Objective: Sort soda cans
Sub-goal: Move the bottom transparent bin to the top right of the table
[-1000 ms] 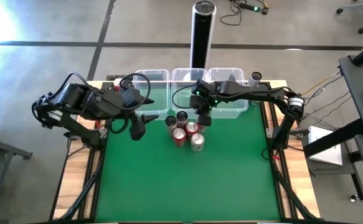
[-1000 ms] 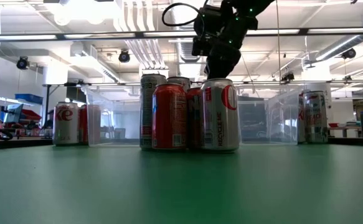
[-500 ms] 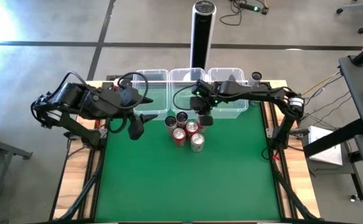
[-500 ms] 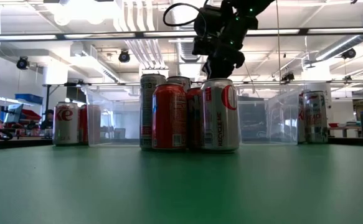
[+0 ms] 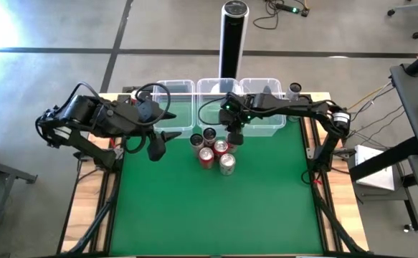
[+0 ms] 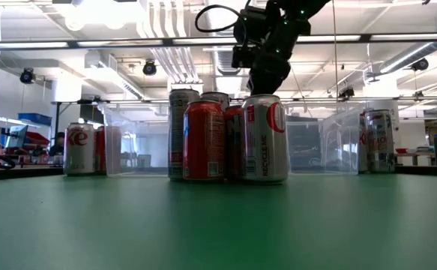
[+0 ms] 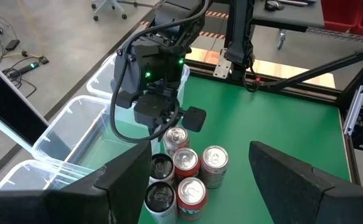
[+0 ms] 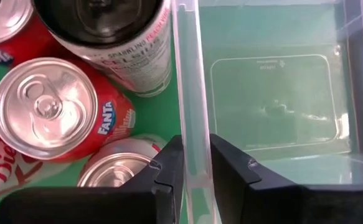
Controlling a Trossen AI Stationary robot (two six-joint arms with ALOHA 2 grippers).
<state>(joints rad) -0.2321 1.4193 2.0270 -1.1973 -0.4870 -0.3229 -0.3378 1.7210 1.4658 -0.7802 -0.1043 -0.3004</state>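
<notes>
**A:** Where the green table (image 5: pixel 216 215) lies closest to the low camera, what comes first?

**B:** A cluster of soda cans near the middle. Nearest is a silver-white can (image 6: pixel 264 139), with a red can (image 6: pixel 203 141) touching it on its left in that view. Behind them, silver-white and red cans (image 5: pixel 209 134) stand packed close. The left wrist view shows six cans in the cluster, all upright.

**A:** And the grippers?

**B:** The right gripper (image 5: pixel 234 136) hangs just above the far right side of the cluster, pointing down. Its fingers (image 8: pixel 169 171) are parted by only a narrow slit and grip the wall of a clear bin. Through that slit its wrist camera sees the clear wall of a bin, with one can top (image 8: pixel 119 163) just beside the fingers and a Fanta can (image 8: pixel 44 109) next to it.

**A:** The left one?

**B:** The left gripper (image 5: pixel 163 142) waits to the left of the cluster, apart from it, with its fingers (image 7: pixel 293 180) spread wide and nothing between them.

**A:** Farther back?

**B:** Three clear bins (image 5: pixel 173 89) stand in a row along the far edge. The low view shows two more cans (image 6: pixel 79 150) at the far left beside the bins, and two cans (image 6: pixel 378 141) at the far right. Beyond the table stands a tall black-and-silver post (image 5: pixel 233 36).
</notes>
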